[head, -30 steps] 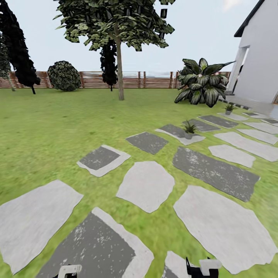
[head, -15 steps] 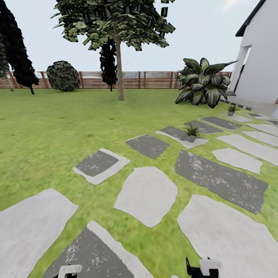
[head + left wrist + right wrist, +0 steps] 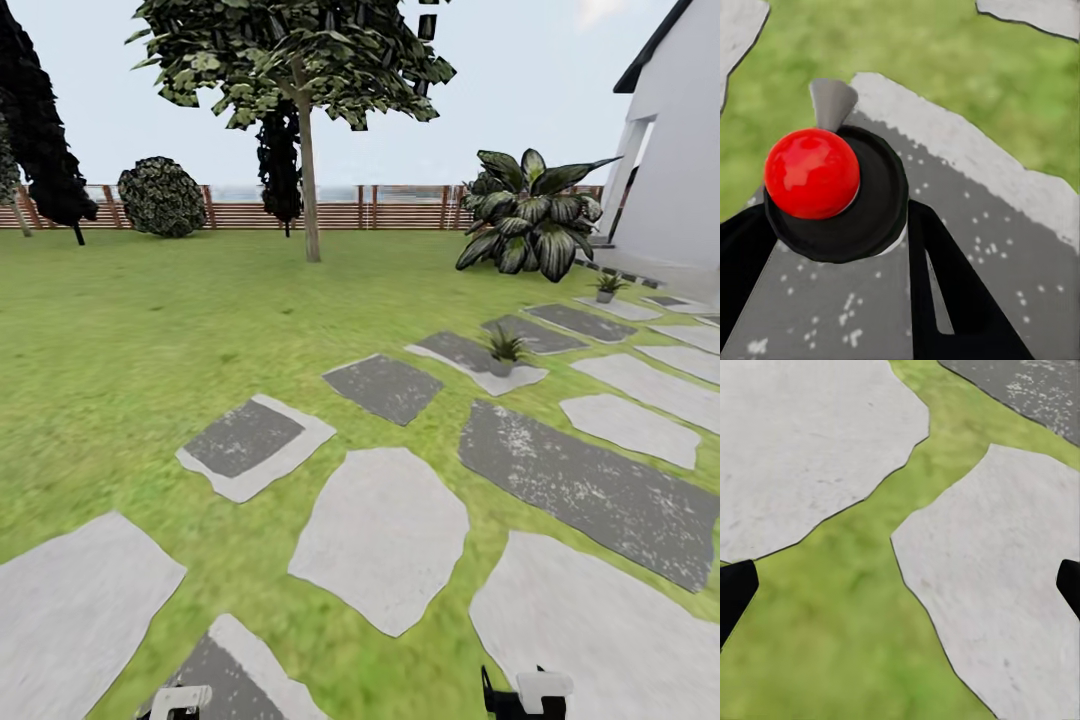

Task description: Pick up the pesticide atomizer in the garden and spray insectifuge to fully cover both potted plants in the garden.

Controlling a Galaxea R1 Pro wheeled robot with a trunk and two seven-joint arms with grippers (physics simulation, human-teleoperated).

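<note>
Garden lawn (image 3: pixel 140 330), stepping stones: both potted plants (image 3: pixel 503 352) right of centre, ahead. Left gripper (image 3: pixel 832 247) fingers pinching atomizer (image 3: pixel 832 191); right gripper (image 3: pixel 900 585) fingers spread, empty.

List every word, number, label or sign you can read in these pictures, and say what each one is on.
None: no readable text in any view.
The sprayer held in the left gripper, with its red cap, shows no label.
The house wall, the fence and the stepping stones carry no writing; the pale flecks on the dark stones are texture.
The two potted plants have bare pots.
</note>
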